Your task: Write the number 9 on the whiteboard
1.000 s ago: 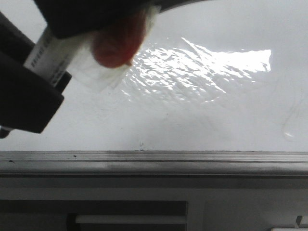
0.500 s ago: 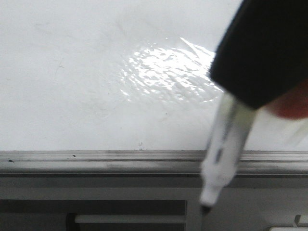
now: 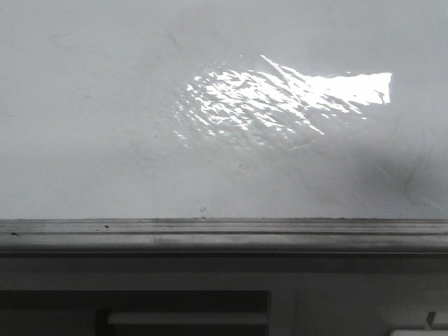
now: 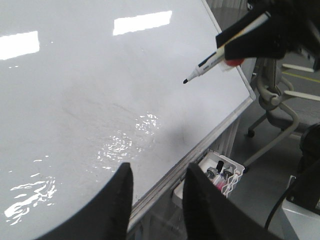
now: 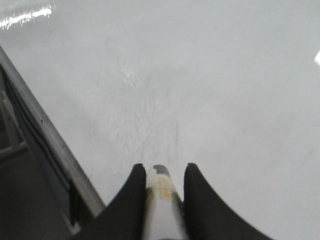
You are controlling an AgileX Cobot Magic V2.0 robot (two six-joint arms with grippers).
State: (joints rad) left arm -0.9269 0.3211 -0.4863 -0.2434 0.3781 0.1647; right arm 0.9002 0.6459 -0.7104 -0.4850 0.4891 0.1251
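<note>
Whiteboard (image 3: 105, 105) fills the front view, glossy, faint grey smudges only; no drawn 9 visible on it in any view. Grey rail (image 3: 224, 234) runs along its near edge, dark recessed panel (image 3: 133, 311) just below the rail. Right end effector (image 5: 160, 172) is clenched on a marker (image 5: 161, 200), fingers tight against the barrel on both sides. In the left wrist view the marker (image 4: 207, 62) sits tilted, black tip pointing down at the board, tip clear of the board and close to the rail side; a red blob (image 4: 233, 62) shows at the grip. Left end effector (image 4: 156, 172) is released, fingers spread with nothing between them, above the board near the rail. White basket (image 4: 220, 172) with small items hangs just off the rail edge.
</note>
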